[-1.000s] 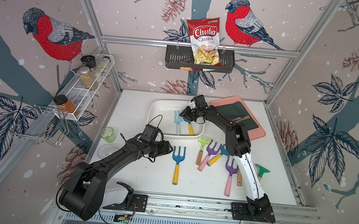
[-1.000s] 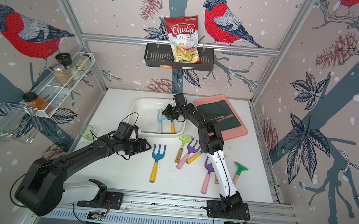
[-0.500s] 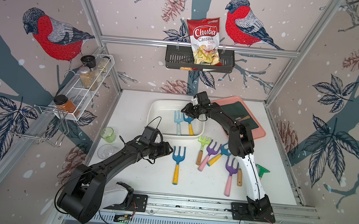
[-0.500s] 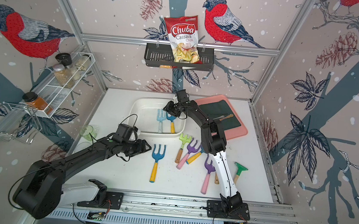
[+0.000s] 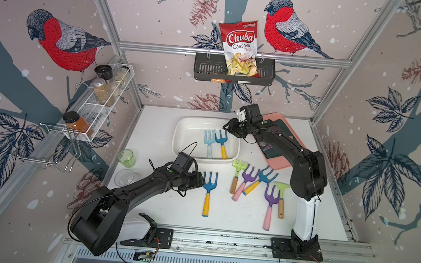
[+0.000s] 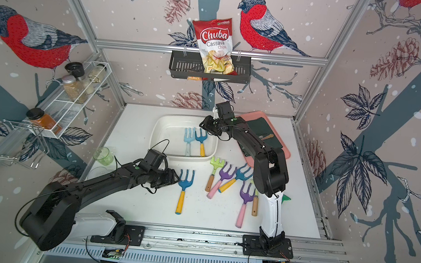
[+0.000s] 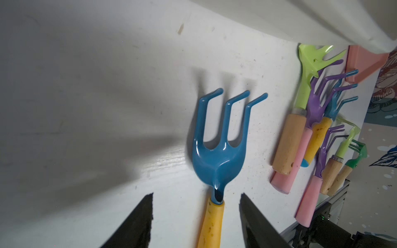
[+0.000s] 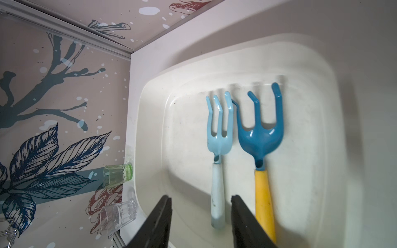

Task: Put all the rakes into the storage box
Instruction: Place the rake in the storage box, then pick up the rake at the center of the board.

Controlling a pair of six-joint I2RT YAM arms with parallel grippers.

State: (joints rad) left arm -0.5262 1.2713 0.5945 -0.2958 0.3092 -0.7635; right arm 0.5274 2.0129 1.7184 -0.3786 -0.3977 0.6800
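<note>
The left gripper (image 5: 200, 182) hangs low over the counter (image 5: 156, 132) with its jaws apart, grasping nothing. Seen from its own wrist, the two black fingers (image 7: 137, 223) stand either side of the yellow handle of a blue rake (image 7: 217, 154), with bare counter showing between each finger and the handle. In both top views the gripper sits just left of that rake's head. The blue rake lies flat, tines toward the far wall and handle toward the near edge, outside the storage box (image 5: 177, 139) and just on its near side.

The right gripper (image 5: 227, 126) hovers over the far right corner of the storage box, its jaws parted and empty. Below it, inside the box, a light blue rake (image 8: 219, 137) with a white handle and a darker blue rake (image 8: 261, 137) with a yellow handle lie close side by side, tines toward the far end.

To the right of the loose blue rake is a cluster of hand tools on the counter. A green rake (image 5: 236, 175) with a wooden handle, a purple rake (image 5: 244, 181) with a pink handle and another blue one overlap. Three more lie nearer, by the right arm's base.

A pink tray (image 5: 280, 165) holding a dark green cloth (image 6: 262, 132) sits right of the box, partly under the right arm. A green glass (image 5: 126, 158) and a clear glass (image 5: 124, 177) stand by the left wall.
</note>
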